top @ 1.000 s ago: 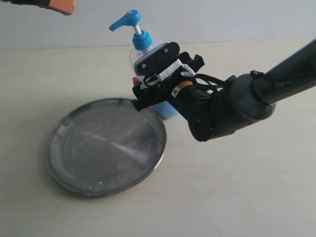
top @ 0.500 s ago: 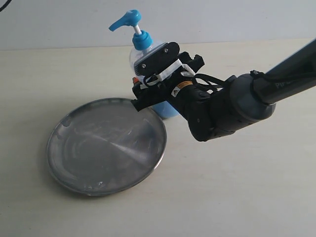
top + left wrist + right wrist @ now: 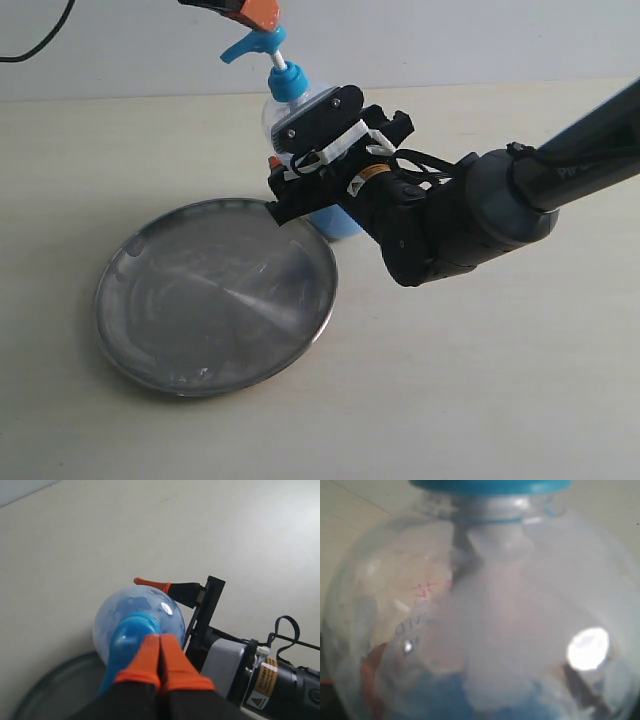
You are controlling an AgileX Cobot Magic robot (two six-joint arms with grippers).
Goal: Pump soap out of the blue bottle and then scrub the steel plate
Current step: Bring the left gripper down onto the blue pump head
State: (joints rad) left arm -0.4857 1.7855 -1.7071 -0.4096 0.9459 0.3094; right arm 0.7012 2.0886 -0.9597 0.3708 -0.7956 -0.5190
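Note:
The blue bottle point(image 3: 283, 108) stands upright at the far rim of the steel plate point(image 3: 215, 295). My right gripper point(image 3: 305, 150) is shut on the bottle's body from the right. Light blue soap point(image 3: 338, 222) shows low in the bottle. My left gripper point(image 3: 256, 14) is shut, holds nothing, and sits right on top of the blue pump head point(image 3: 245, 46). In the left wrist view its orange fingertips point(image 3: 150, 652) are pressed together over the pump head point(image 3: 127, 640). The bottle point(image 3: 485, 605) fills the right wrist view, with blue soap point(image 3: 440, 695) at its base.
The plate lies on a pale tabletop point(image 3: 480, 400) with a light wall behind. My right arm point(image 3: 470, 210) stretches in from the right edge, low over the table. A dark cable point(image 3: 40, 40) hangs at the top left.
My left gripper has come in from the top left and now sits over the pump head. The right gripper, bottle and plate have not moved.

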